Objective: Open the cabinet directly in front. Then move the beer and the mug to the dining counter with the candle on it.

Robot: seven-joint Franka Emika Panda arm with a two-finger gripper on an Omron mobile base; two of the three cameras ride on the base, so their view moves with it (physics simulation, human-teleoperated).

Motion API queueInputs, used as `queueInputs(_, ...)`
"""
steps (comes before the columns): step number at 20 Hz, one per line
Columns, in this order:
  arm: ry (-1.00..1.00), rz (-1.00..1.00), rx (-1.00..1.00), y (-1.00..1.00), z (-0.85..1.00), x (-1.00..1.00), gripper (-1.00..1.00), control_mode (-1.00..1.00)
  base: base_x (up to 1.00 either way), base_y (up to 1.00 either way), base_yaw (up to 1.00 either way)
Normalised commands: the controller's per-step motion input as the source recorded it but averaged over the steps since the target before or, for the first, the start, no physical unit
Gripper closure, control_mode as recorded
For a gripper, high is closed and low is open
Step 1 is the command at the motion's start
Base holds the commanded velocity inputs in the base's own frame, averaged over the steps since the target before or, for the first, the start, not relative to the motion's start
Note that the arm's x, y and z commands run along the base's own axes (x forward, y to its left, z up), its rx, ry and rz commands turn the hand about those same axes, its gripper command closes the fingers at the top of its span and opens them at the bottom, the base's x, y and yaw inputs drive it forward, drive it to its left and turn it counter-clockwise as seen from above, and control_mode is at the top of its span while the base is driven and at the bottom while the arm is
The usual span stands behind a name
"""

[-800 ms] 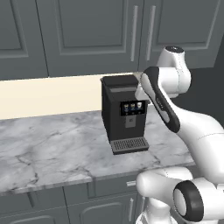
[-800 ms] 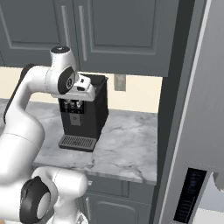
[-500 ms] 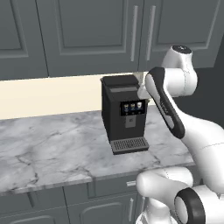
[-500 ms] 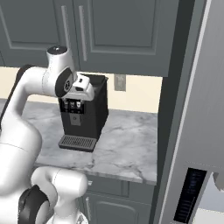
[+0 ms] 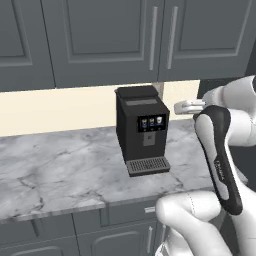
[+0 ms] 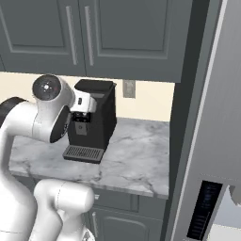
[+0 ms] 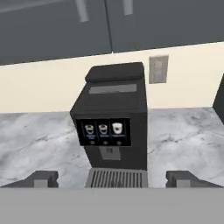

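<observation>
The cabinet (image 5: 112,42) hangs over the worktop, dark grey, both doors shut, with two silver bar handles (image 5: 154,37) meeting at the middle. The same cabinet (image 6: 101,33) fills the top of the right base view, and its door bottoms (image 7: 52,30) show in the hand view. My gripper (image 7: 112,179) is open with nothing between its fingertips (image 7: 41,178), and faces the coffee machine from a short way back. The white hand (image 5: 187,106) hovers just right of the machine's top, well below the handles. The beer, the mug, the dining counter and the candle are out of view.
A black coffee machine (image 5: 142,130) stands on the narrow marble worktop (image 5: 55,165) against the cream wall. There is a wall outlet (image 7: 158,69) behind it. A tall grey panel and fridge front (image 6: 212,117) close off the right side. Low base cabinets (image 5: 50,235) run below.
The arm's upper joint has swung to the right and lower, while the hand has stayed beside the coffee machine's top. The jaws have stayed open and the doors shut.
</observation>
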Motion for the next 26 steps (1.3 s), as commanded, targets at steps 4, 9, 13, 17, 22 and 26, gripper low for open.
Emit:
queueInputs(4, -0.42, 0.0, 0.04, 0.0, 0.24, -0.44, -1.0, -1.0, 0.0, 0.0, 0.0)
queueInputs(9, -0.55, 0.0, 0.0, 0.0, 0.34, -0.53, -1.0, -1.0, 0.0, 0.0, 0.0)
queueInputs(13, -0.59, -0.02, 0.0, 0.0, 0.4, -0.53, -1.0, -1.0, 0.0, 0.0, 0.0)
queueInputs(17, -0.15, -0.02, 0.03, 0.0, 0.13, -0.06, -1.0, -1.0, 0.0, 0.0, 0.0)
queueInputs(22, -0.02, -0.03, 0.0, 0.0, 0.06, 0.25, -1.0, -1.0, 0.0, 0.0, 0.0)
queueInputs(26, -0.05, -0.04, 0.02, 0.0, 0.18, 0.38, -1.0, -1.0, 0.0, 0.0, 0.0)
